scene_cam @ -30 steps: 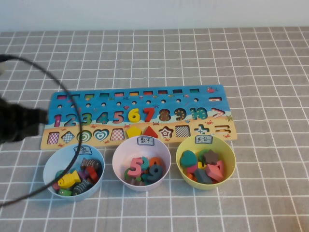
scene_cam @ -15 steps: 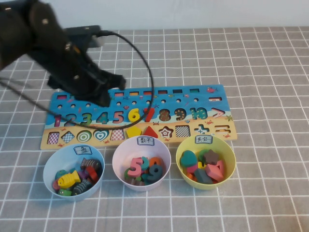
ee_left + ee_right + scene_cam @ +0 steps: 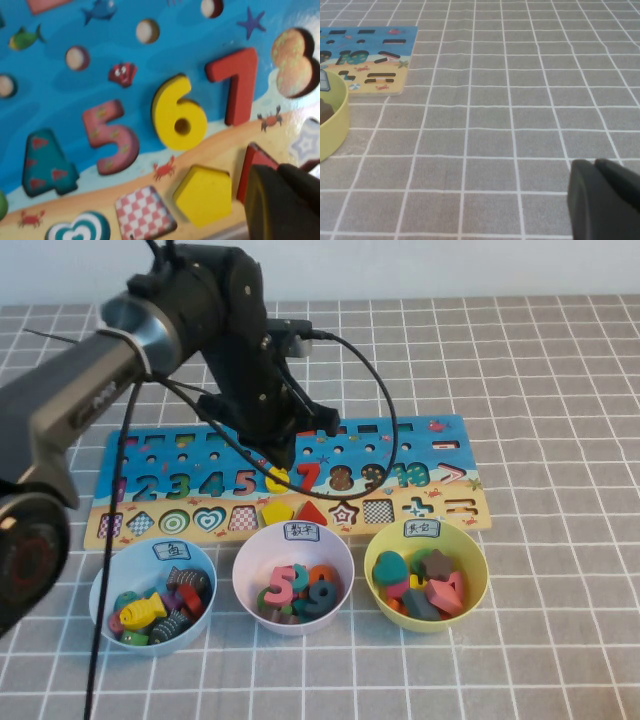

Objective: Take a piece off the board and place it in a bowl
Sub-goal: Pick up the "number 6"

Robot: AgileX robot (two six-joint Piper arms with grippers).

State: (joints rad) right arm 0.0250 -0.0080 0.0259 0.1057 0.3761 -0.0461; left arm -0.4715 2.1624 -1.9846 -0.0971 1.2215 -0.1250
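The yellow "6" [image 3: 276, 481] lies in its slot on the blue and sandy board [image 3: 430, 445], between the pink "5" and the red "7" [image 3: 309, 475]. My left gripper [image 3: 281, 454] hangs just over the board, right behind the "6" and covering its top; its fingers look shut and empty. In the left wrist view the "6" [image 3: 178, 113] lies whole, with my left gripper [image 3: 280, 200] off to one side over the red triangle. The whitish-pink bowl [image 3: 247, 555] stands in front of the board. My right gripper [image 3: 605, 200] is shut over bare cloth, outside the high view.
A light blue bowl [image 3: 100, 590] with fish pieces stands left of the pink bowl, a yellow-green bowl [image 3: 476, 565] with shapes to the right. A yellow pentagon [image 3: 277, 511] and red triangle [image 3: 312, 513] sit on the board. My left arm's cable loops over the board.
My left arm has swung in from the far left and now reaches over the board, its gripper above the "6". The pieces and bowls have not moved.
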